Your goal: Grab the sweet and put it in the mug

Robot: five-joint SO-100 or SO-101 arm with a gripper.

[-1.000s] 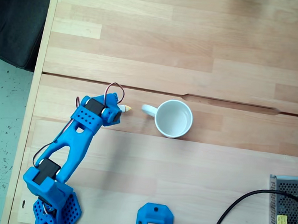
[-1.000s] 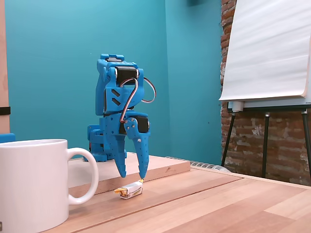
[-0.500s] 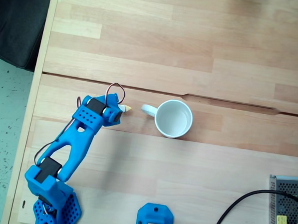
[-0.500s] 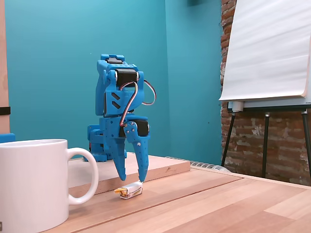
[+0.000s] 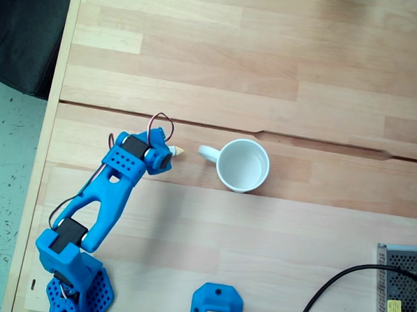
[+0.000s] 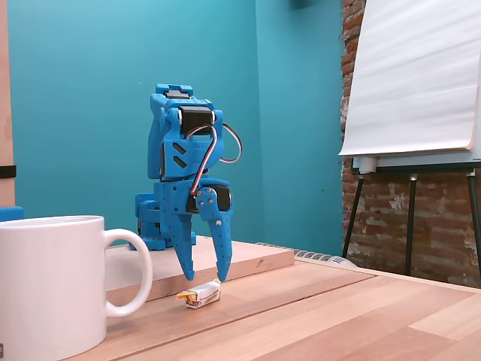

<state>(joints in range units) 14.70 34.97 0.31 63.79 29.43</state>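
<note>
Here, I'm hovering the gripper [image 6: 205, 277], jaws apart, over the sweet [image 6: 200, 295] at mug's [image 5: 244, 165] 9 o'clock; should straddle its middle w/ both tips.

Teal painted wall [image 6: 90, 68] behind the table, meeting an exposed red brick wall [image 6: 376, 218] at right in a fixed view; a flip chart with blank white paper [image 6: 413, 75] stands on dark easel legs [image 6: 409, 226] before the brick. Table [image 5: 269, 75] of light wood planks, seam with a small notch running across it; a raised wooden board [image 6: 248, 259] lies at its far side. Past the table's left edge in a fixed view, speckled pale green floor [image 5: 4, 180] and a dark, unidentified mass [image 5: 23, 27]; even, soft light throughout.
</note>
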